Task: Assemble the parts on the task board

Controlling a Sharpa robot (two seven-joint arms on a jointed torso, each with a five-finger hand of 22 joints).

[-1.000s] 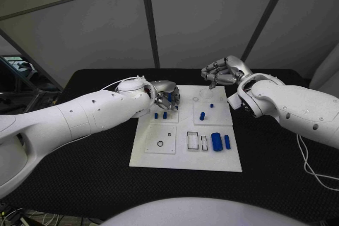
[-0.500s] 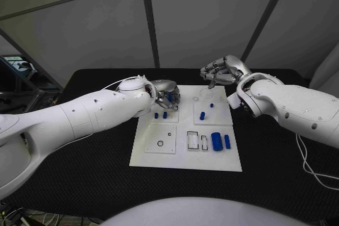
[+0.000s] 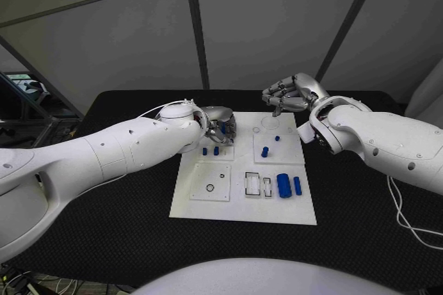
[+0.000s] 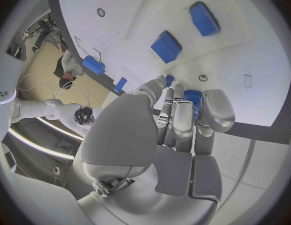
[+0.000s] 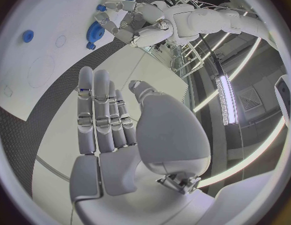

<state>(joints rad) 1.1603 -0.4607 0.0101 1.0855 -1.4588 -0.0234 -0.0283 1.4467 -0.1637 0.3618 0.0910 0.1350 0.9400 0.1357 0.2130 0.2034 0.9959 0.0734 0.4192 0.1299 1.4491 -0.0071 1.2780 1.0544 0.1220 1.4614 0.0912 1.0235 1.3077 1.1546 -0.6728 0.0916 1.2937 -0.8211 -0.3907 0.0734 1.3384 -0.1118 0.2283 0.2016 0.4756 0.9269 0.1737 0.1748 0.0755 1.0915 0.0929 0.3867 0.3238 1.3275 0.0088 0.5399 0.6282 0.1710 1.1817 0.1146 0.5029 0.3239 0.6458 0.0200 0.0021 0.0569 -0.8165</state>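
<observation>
The left hand [image 3: 217, 127] pinches a blue part [image 4: 192, 96] over the far left of the white task board [image 3: 242, 205]. The right hand [image 3: 292, 93] hovers beyond the board's far edge, fingers curled, holding nothing. More blue parts [image 3: 288, 184] lie on the board, on a black table [image 3: 111, 212] before grey wall panels [image 3: 120, 45].

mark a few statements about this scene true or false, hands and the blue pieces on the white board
1. The left hand is at the far left part of the white board. True.
2. The right hand holds a blue piece. False: it holds nothing and hovers by the board's far edge.
3. Two blue cylinders lie side by side on the board's near right part. True.
4. The board sits on a white table. False: the table is black.
</observation>
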